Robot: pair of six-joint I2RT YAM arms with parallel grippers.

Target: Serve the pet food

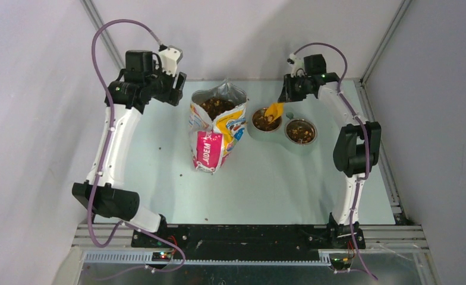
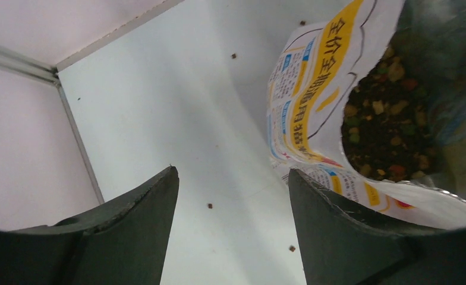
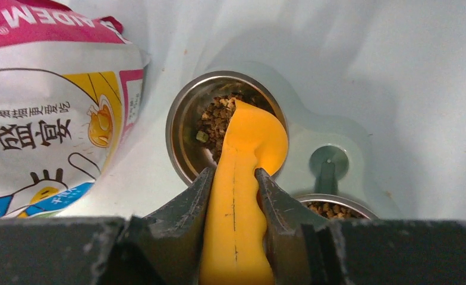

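Your table [image 1: 159, 190] is pale green. On it you have: bag [image 1: 216, 136], upright and open, centre; feeder [image 1: 283, 139] just right of it; stray kibble [image 2: 210, 206] scattered left of the bag.

glossy bag [image 3: 46, 119], shiny metal bowl [image 3: 182, 142], plas. scoop [image 3: 254, 139], matt kibble [image 3: 217, 116]

A robotics lab cell: bare white walls [image 1: 248, 35], aluminium frame rails [image 1: 100, 27], left arm [image 1: 115, 148] and right arm [image 1: 352, 148] bolted to the table [image 1: 266, 190].
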